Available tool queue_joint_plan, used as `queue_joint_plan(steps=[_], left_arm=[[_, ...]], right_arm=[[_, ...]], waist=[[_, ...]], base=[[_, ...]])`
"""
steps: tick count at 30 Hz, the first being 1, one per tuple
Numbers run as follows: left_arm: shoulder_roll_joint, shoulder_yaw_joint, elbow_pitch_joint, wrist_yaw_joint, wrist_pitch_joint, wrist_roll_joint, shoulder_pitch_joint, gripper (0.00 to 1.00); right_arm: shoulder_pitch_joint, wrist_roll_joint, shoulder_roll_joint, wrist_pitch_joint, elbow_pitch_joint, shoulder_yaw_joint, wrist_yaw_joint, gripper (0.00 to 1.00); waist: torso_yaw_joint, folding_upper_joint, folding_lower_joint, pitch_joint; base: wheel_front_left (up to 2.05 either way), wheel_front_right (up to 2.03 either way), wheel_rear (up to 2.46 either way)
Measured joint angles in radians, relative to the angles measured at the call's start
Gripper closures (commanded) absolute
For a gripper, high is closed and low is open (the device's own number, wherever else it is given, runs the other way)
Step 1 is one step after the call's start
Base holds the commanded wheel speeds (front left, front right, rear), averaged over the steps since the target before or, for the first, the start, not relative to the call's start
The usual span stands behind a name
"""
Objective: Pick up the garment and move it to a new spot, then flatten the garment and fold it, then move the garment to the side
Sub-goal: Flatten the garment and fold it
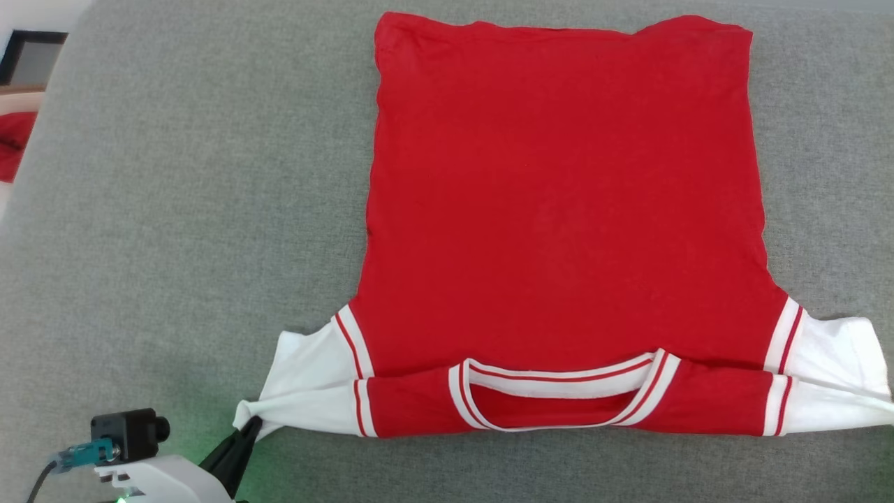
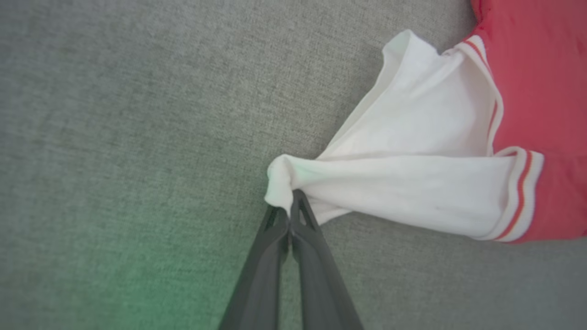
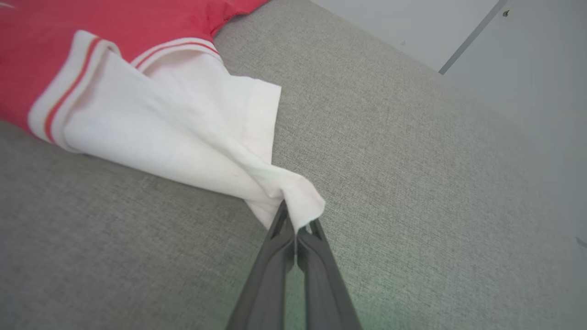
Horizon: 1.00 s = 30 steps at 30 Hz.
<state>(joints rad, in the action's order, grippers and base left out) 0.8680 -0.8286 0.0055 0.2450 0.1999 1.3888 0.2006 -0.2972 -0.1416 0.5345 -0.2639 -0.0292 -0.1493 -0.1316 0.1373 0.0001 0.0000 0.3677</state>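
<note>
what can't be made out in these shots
The garment's underside: head view, hidden by its own red body.
Right-hand sleeve tip: head view, cut by right edge.
Fingertips of the left end effector: left wrist view, partly under bunched sleeve.
Red cloth: head view, cut by left edge.

Jersey (image 1: 559,175) is showing red body, white sleeves, white trim carrying thin red stripes; fabric surface (image 1: 174,209) is reading mottled grey.
</note>
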Motion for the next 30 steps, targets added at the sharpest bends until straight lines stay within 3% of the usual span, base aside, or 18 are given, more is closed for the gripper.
queue_joint_plan(steps=[5, 8, 22, 26, 30], left_arm=[[-0.014, -0.004, 0.012, 0.0, 0.0, -0.01, 0.006, 1.0], [-0.023, -0.008, 0.02, 0.0, 0.003, -0.021, 0.013, 1.0], [-0.074, -0.017, 0.032, -0.003, 0.025, -0.069, 0.045, 1.0], [-0.088, -0.022, 0.033, -0.003, 0.029, -0.08, 0.049, 1.0], [-0.103, -0.031, 0.034, -0.001, 0.028, -0.084, 0.051, 1.0]], right_arm=[[0.001, -0.018, -0.016, 0.0, -0.006, 0.025, 0.0, 0.99], [0.01, -0.038, -0.024, 0.0, -0.017, 0.03, 0.0, 0.0], [0.036, -0.227, -0.028, 0.0, -0.141, 0.075, 0.0, 0.0], [0.115, -0.282, -0.03, 0.014, -0.149, 0.095, 0.0, 0.0], [0.257, -0.321, -0.028, 0.105, -0.136, 0.13, 0.0, 0.0]], waist=[[0.0, 0.0, 0.0, 0.007], [-0.001, 0.0, 0.0, 0.008], [-0.005, 0.0, -0.0001, -0.011], [-0.006, 0.0, 0.0, -0.021], [-0.002, 0.0, 0.0, -0.036]], base=[[0.0, 0.0, 0.0], [0.0, 0.0, 0.0], [0.0, 0.0, 0.0], [0.0, 0.0, 0.0], [0.0, 0.0, 0.0]])
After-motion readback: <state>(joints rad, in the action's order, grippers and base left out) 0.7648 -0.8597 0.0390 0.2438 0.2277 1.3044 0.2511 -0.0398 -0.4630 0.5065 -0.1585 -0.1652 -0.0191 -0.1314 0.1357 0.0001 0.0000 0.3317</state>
